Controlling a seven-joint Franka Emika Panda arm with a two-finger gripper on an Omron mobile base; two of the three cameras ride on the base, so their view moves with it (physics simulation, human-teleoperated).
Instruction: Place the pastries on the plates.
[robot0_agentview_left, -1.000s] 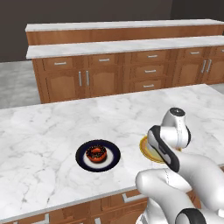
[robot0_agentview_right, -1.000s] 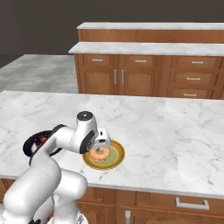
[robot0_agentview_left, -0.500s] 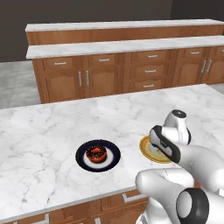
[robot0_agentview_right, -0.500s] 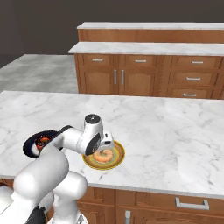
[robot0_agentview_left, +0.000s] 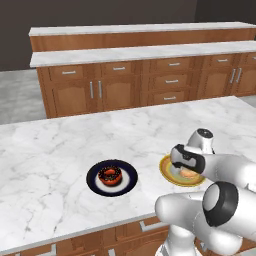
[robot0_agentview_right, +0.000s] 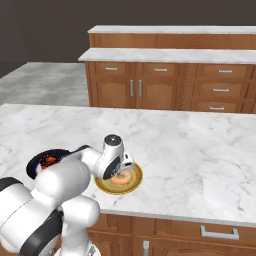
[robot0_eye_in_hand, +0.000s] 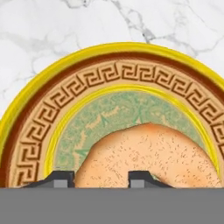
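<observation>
My gripper (robot0_eye_in_hand: 99, 177) is shut on the pale orange-tan doughnut (robot0_eye_in_hand: 148, 153), one finger on each side of a section of its ring. It holds that pastry just over the green centre of the golden-yellow plate (robot0_eye_in_hand: 26, 113); whether the two touch is unclear. From the base, the gripper (robot0_agentview_left: 186, 167) hides part of the tan doughnut (robot0_agentview_left: 190, 174) on the yellow plate (robot0_agentview_left: 166, 172). The dark chocolate doughnut (robot0_agentview_left: 110, 175) lies in the middle of the navy plate (robot0_agentview_left: 95, 184), to the left. The right base view has the gripper (robot0_agentview_right: 121, 175), tan doughnut (robot0_agentview_right: 120, 179), yellow plate (robot0_agentview_right: 136, 180) and navy plate (robot0_agentview_right: 36, 162).
Both plates sit near the front edge of a white marble island (robot0_agentview_left: 50, 150). Wooden cabinets with drawers (robot0_agentview_left: 170, 80) run along the back wall beyond a floor gap. My own arm (robot0_agentview_right: 60, 185) covers part of the navy plate in the right base view.
The hand has sunk a little toward the yellow plate with the tan doughnut still in its jaws. The dark doughnut and both plates have stayed put.
</observation>
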